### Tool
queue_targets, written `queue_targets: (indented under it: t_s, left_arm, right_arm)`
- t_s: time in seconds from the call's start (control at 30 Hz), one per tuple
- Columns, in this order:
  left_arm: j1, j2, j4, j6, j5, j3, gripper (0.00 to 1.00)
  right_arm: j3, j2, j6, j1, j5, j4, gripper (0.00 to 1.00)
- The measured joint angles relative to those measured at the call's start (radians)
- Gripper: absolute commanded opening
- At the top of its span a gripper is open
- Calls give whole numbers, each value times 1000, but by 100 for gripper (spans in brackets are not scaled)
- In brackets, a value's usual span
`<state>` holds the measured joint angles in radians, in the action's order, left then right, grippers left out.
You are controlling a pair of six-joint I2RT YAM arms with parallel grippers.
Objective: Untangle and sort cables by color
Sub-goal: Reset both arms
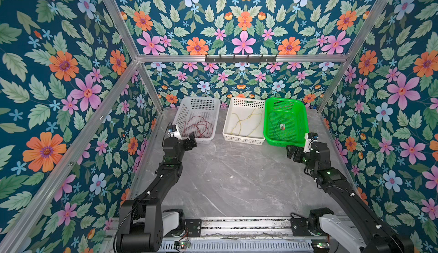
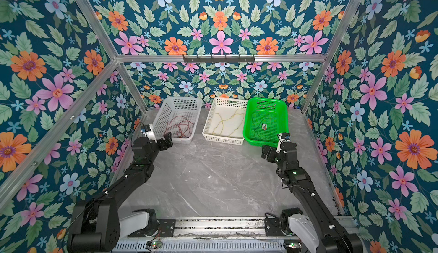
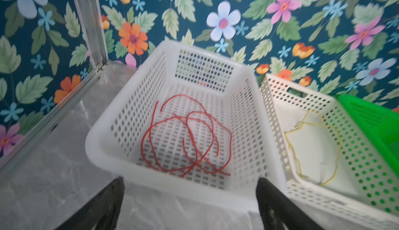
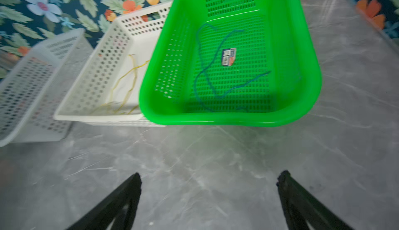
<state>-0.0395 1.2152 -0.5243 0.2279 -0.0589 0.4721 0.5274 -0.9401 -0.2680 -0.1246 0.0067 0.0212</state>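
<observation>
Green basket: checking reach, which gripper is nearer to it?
Right. The right gripper hangs just in front of the green basket; the left gripper is far across, at the white basket with the red cables.

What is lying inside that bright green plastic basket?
The bright green plastic basket holds two thin dark teal cables and a small printed sticker. Its near rim hides the floor's closest edge.

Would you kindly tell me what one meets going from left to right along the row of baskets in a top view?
Deep white basket holding the red cables → shallow white basket holding the yellow cables → green basket holding the dark teal cables.
</observation>
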Motion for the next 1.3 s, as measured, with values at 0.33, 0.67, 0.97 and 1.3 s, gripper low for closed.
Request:
queue_targets:
  t_s: [0.33,0.67,0.97,1.3]
  left_arm:
    - [0,179,-404,-156,111,-237,99]
    - [5,397,-763,-208,189,-233,100]
    - [3,403,-739,-216,200,-197,100]
    - [-6,404,-739,-231,206,-196,100]
  right_arm:
    - [-225,-229,147,15,264,-486,99]
    - [-250,-487,166,128,242,-848,99]
    - [-246,-493,162,135,206,-906,99]
    - [-246,-493,162,135,203,-907,99]
